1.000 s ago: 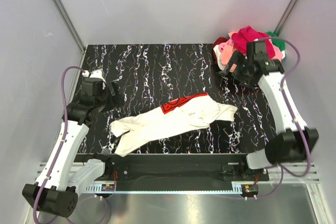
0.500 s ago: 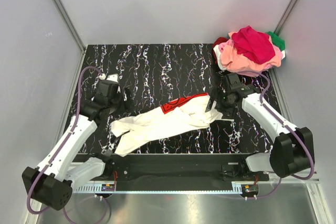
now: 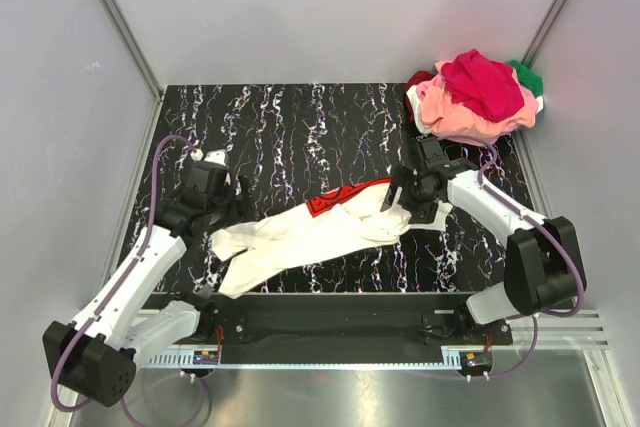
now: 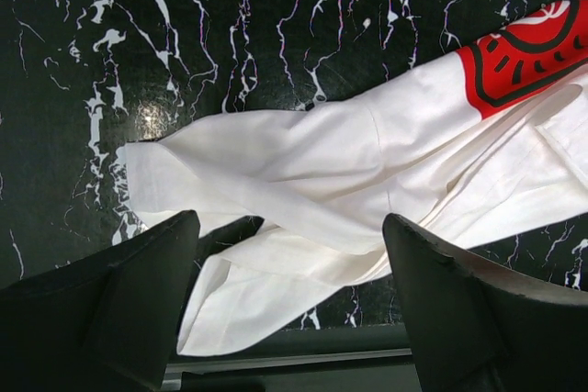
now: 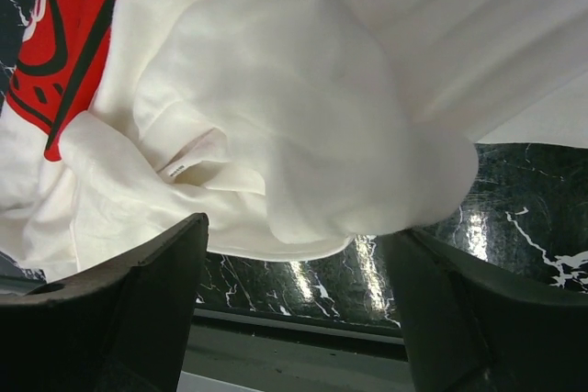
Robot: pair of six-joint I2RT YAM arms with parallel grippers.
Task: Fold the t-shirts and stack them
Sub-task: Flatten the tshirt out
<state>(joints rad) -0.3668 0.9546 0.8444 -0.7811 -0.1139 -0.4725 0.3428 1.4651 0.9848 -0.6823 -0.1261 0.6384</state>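
Table (image 3: pixel 300 117) is a black slab with white veining, and both my arms reach onto it from the near edge. Next down in size, the white t-shirt (image 3: pixel 320 232) lies on the near middle of it, unfolded and bunched into a long rumpled strip that runs from the near left up toward the right. The pile of t-shirts (image 3: pixel 475 97) sits in the far right corner, well apart from the white one: pink underneath, magenta on top, dark red at its left edge, green peeking out at the right. My left gripper (image 3: pixel 237 202) is just beside the far side of the white shirt's left end. In the wrist view (image 4: pixel 289 222) the fingers are spread wide with nothing between them, and the shirt's left end lies below. My right gripper (image 3: pixel 400 199) is at the shirt's right end. Its wrist view (image 5: pixel 294 227) shows the fingers spread wide too, released, with a bulge of white cloth close beyond them. Can't tell if either set of tips touches the fabric. The red logo (image 3: pixel 345 195) shows on the far edge of the strip, just left of my right gripper. A small label (image 5: pixel 188 158) sits in a crease near the logo, text too small to read.
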